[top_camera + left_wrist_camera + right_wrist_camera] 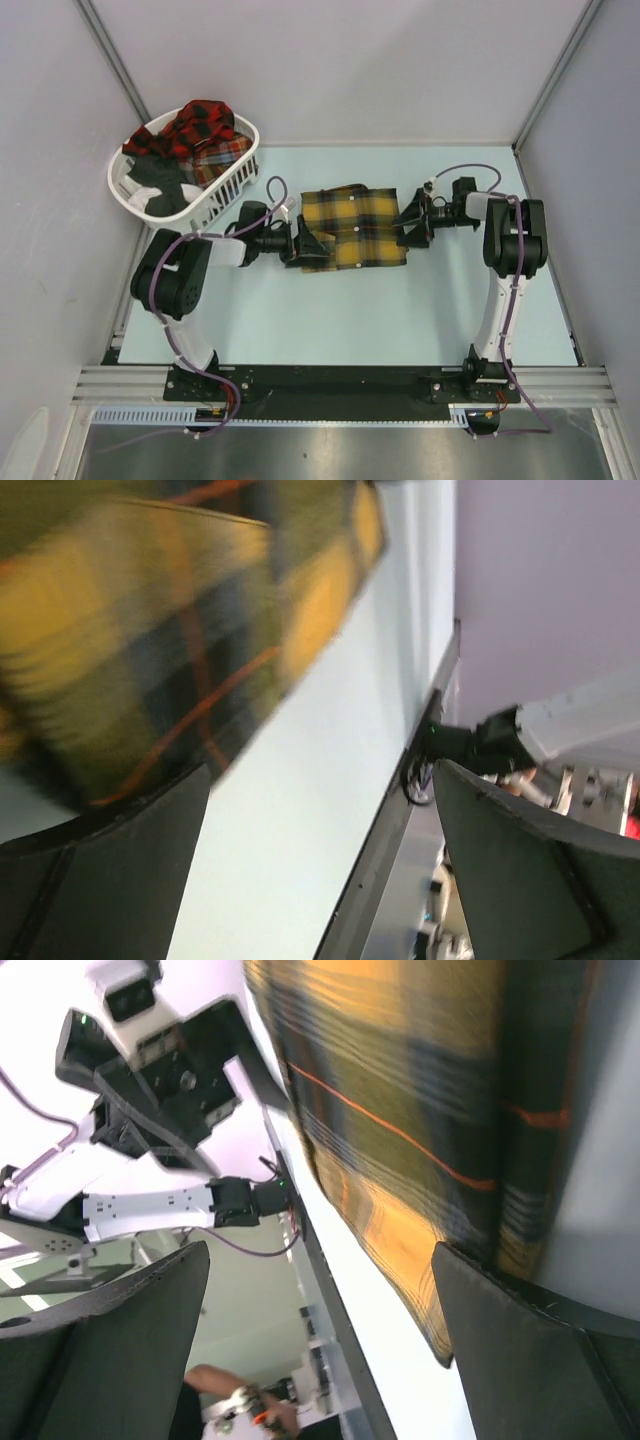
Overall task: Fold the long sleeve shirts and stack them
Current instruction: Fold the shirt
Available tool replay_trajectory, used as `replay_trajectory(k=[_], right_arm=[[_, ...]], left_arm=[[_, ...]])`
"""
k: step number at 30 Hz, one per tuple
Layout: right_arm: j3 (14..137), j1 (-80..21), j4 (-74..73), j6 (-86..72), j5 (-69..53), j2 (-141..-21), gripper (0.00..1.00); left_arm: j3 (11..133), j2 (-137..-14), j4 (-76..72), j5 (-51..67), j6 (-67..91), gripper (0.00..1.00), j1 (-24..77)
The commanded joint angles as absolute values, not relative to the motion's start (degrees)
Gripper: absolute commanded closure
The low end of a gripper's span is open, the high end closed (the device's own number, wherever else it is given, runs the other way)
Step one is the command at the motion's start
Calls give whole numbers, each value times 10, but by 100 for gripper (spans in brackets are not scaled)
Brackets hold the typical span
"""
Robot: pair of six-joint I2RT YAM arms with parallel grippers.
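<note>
A mustard-yellow plaid shirt point(352, 228) lies folded in a compact rectangle at the middle of the pale table point(330, 310). My left gripper point(308, 245) is low at the shirt's left edge, open. In the left wrist view point(322, 770) the jaws stand wide apart with only bare table between them; the shirt point(150, 630) is blurred, just above the left finger point(110, 870). My right gripper point(412, 222) is at the shirt's right edge, open. In the right wrist view point(320, 1250) the shirt point(420, 1090) touches the right finger point(520, 1350). Red-and-black plaid shirts point(195, 130) lie in a basket.
The white laundry basket point(250, 150) stands at the table's back left, close to my left arm, also holding dark cloth point(160, 185). Grey walls enclose the back and sides. A person's hand point(240, 1405) shows beyond the table's edge in the right wrist view.
</note>
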State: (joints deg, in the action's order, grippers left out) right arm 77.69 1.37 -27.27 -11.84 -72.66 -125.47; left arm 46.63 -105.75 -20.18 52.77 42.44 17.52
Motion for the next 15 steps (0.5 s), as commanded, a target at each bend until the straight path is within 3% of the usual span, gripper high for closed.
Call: replay_trajectory(k=[1, 5, 10, 13, 15], right_arm=[[859, -17, -296, -115, -741, -1186, 0], [857, -51, -53, -310, -721, -1196, 0], [908, -72, 132, -435, -715, -1302, 0], [895, -68, 337, -601, -711, -1367, 0], [912, -55, 354, -638, -704, -1416, 0]], left_arm=[[544, -983, -135, 605, 332, 1, 197], [620, -1046, -225, 580, 414, 1, 218], [694, -1212, -426, 534, 588, 3, 214], [733, -1279, -415, 510, 596, 1, 202], [724, -1302, -398, 463, 596, 0, 180]])
